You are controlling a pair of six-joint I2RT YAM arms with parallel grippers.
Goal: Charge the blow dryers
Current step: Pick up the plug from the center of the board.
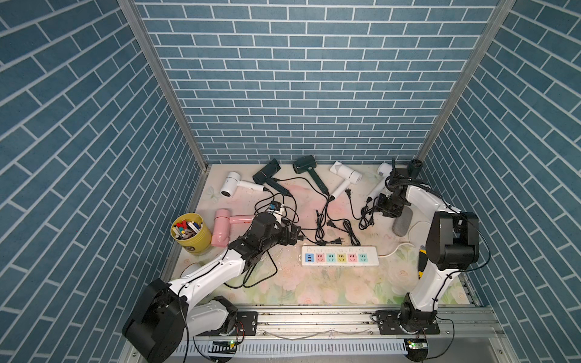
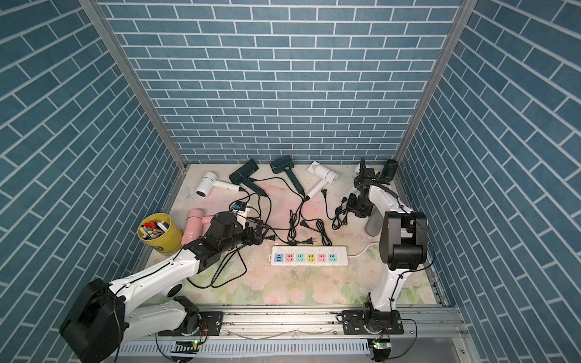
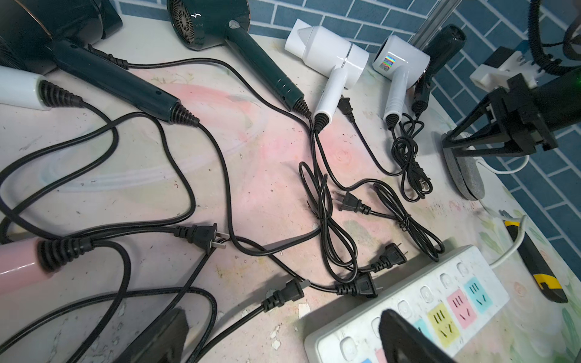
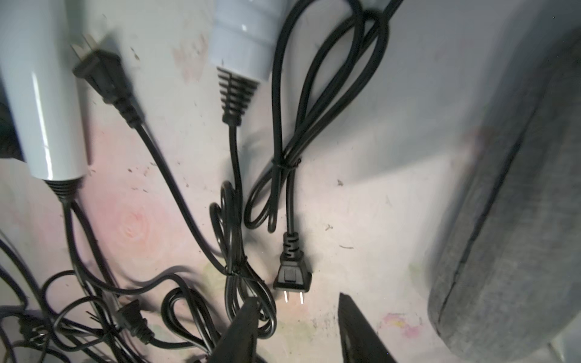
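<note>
1. Dryers (image 1: 303, 165), glossy hammer-shaped plastic in white, dark and pink, are lying across the table's (image 1: 314, 283) back half, rubbery black cords (image 3: 220, 163) trailing toward the white strip (image 1: 339, 256).
2. Left gripper (image 1: 295, 236) is hovering over tangled cords, jaws gaping wide and gripping nothing.
3. Right gripper (image 4: 299, 298) is hanging just short of a flat two-prong plug (image 4: 292, 276) near a grey felt roll (image 4: 509, 220), jaws partly apart and gripping nothing.

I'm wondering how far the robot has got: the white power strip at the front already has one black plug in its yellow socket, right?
No. The white power strip does lie at the front, but its yellow socket is empty, like all the others. A top view shows this; the nearest black plug lies loose just behind the strip.
</note>
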